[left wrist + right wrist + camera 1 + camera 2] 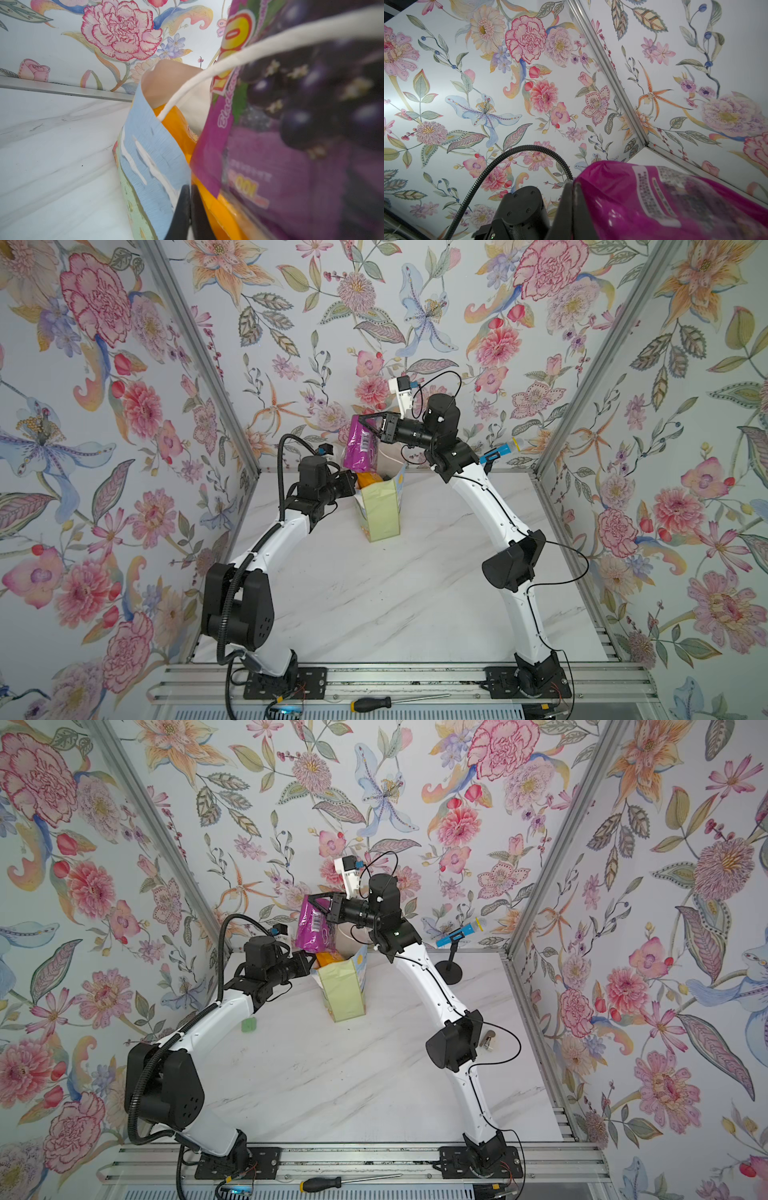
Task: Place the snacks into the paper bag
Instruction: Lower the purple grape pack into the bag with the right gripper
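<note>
**Right claw [360,422] clamped on the glossy, grape-printed purple packet [359,450] above the tall, narrow, pale yellow-green paper bag [380,512]**

1. Paper bag. In both top views the paper bag [343,992] stands upright at the centre of the frame, on the far part of the white marble-pattern worktop [374,605]. Its mouth is open. A glossy orange packet [368,479] sits inside and shows above the rim at the left.

2. Right claw. It reaches in from the right, just above frame centre, with its jaws closed on the upper part of the purple packet [313,932]. The packet hangs tilted, clear of the worktop, with its lower end at the bag's mouth, just above the orange packet. Whether that end has passed the rim cannot be told.

3. Left claw [190,207]. In a top view it sits at the bag's upper left rim [354,486]. In the left wrist view its two black fingers press together on the bag's light blue printed wall [149,155]. A thin white handle [228,60] crosses in front of the purple packet.

4. Other items. A black-and-yellow screwdriver [370,703] lies on the aluminium rail at bottom centre. A blue microphone on a black stand [455,938] stands right of the bag. A small green block [248,1025] lies left of centre, beside the left arm.
</note>
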`<state>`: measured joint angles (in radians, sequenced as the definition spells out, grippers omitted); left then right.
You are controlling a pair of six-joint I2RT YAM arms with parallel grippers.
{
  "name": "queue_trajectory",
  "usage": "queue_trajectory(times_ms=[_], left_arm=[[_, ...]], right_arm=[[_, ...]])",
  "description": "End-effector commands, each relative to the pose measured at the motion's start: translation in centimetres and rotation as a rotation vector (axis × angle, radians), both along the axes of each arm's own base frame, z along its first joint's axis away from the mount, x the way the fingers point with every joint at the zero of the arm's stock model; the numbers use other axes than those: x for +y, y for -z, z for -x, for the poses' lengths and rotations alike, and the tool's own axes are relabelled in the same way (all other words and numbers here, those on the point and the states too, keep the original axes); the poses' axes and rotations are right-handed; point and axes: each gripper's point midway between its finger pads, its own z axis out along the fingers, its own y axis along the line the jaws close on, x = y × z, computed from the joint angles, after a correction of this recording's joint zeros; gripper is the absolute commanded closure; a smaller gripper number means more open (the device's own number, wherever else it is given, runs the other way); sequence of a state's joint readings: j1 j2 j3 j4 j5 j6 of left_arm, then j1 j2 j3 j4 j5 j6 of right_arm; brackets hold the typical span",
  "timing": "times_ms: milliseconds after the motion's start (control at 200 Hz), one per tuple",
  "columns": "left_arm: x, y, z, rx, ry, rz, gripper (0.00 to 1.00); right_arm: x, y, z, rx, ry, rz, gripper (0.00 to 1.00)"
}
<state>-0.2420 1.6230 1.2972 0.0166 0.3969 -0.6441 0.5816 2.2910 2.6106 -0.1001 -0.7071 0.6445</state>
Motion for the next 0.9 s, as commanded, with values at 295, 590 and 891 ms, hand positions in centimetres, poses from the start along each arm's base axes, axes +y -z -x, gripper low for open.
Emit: queue_trajectory(times_ms=[295, 590, 891], left_arm=[[-0.1, -3.0, 0.4, -0.077, 0.025, 0.027, 1.00], [-0.2, -3.1, 0.2, -0.077, 0.026, 0.028, 1.00], [-0.2, -3.0, 0.3, -0.077, 0.029, 0.028, 1.00]], right_arm=[[-2.2, -2.2, 0.4, 0.010, -0.072, -0.050, 1.00], [-1.4, -2.5, 3.2, -0.059, -0.054, 0.045, 1.00], [0.6, -0.5, 4.5, -0.009, -0.071, 0.104, 1.00]])
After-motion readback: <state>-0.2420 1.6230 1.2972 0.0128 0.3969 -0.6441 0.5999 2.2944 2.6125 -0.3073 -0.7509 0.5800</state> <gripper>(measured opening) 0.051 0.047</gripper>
